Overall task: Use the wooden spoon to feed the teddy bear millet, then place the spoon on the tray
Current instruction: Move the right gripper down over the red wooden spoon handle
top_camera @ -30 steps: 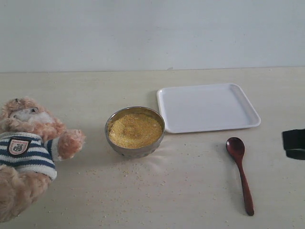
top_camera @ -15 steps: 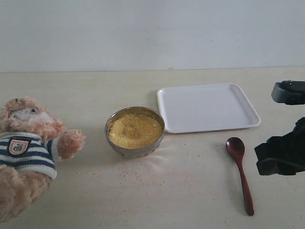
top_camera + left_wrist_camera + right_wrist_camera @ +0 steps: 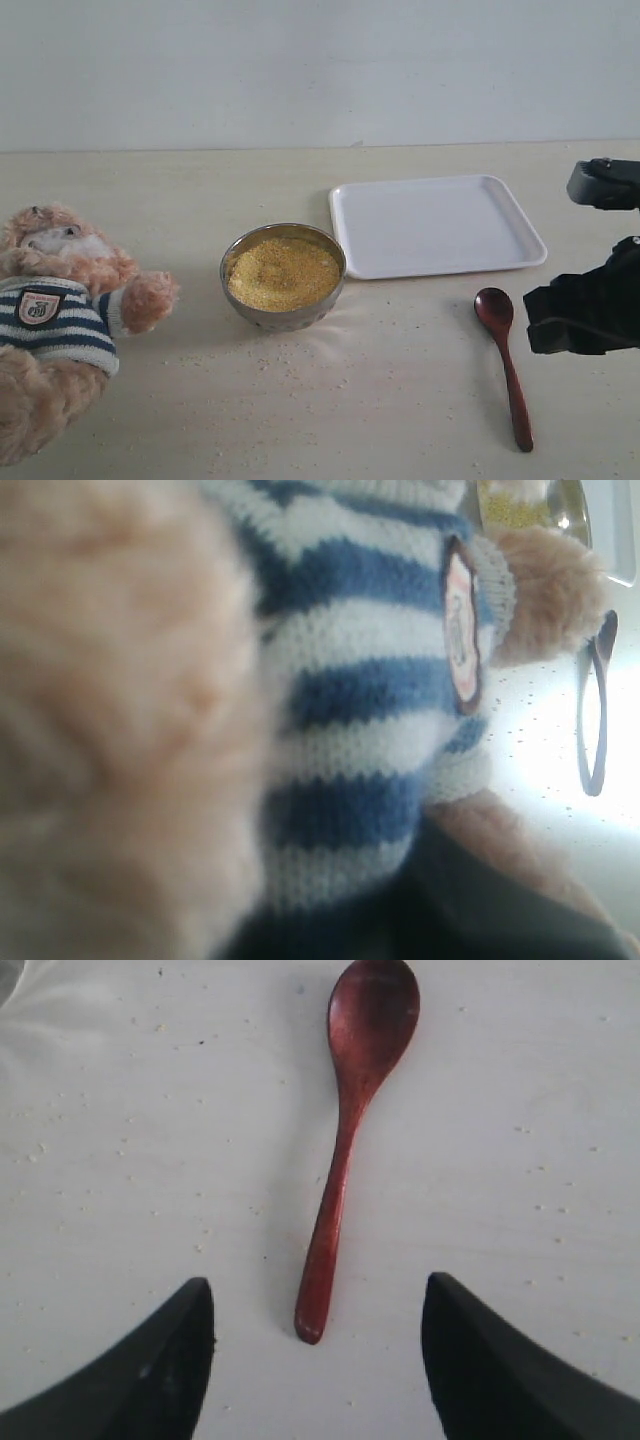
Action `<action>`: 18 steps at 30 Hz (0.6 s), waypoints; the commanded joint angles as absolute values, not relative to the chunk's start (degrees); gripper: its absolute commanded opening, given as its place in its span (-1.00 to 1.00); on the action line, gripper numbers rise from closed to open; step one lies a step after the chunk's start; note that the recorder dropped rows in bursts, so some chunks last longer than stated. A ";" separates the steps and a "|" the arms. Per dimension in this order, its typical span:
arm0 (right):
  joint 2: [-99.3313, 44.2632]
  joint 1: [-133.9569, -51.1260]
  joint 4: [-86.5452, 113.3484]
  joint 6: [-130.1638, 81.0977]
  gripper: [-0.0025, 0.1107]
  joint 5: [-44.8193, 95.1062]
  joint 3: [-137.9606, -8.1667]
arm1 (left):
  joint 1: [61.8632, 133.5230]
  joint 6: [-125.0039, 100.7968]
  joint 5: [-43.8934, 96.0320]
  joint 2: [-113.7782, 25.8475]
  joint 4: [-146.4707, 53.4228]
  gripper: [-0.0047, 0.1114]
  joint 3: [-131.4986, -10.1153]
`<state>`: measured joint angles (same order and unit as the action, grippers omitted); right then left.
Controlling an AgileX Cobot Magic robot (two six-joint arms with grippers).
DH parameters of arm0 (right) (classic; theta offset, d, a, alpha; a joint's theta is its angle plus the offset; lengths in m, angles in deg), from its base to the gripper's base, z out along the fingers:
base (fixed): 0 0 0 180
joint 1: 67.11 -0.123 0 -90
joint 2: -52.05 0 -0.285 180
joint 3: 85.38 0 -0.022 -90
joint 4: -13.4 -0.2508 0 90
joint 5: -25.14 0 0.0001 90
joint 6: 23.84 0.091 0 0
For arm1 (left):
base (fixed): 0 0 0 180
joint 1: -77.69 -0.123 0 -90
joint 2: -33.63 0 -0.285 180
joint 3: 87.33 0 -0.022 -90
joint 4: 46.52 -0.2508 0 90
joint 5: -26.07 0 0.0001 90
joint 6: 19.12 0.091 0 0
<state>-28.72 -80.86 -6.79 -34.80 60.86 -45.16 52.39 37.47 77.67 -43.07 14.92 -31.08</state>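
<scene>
You see a glossy reddish-brown wooden spoon [image 3: 340, 1170] and a shiny round steel bowl [image 3: 283, 318]. The light-brown bear [image 3: 70, 270] is fluffy plush.

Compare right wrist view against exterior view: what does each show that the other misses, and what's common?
Only right wrist view: the right gripper with jaws open, one fingertip on each side of the wooden spoon's handle end, neither touching it.
Only exterior view: the teddy bear, the millet in its steel bowl, and the tray.
Both: the spoon lying on the table among loose grains, and the right gripper, though the exterior view shows it only as a dark shape at the right edge.
</scene>
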 commanded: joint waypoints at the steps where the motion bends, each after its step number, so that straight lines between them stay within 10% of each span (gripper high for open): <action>1: -31.34 -85.38 -6.17 -32.81 0.11 58.59 -45.29 | 52.31 37.46 78.07 -42.50 16.15 -0.78 -30.91; 18: -46.75 -94.42 13.87 -8.13 0.11 47.85 -45.29 | 52.31 37.46 78.07 -42.50 16.15 -0.78 -30.91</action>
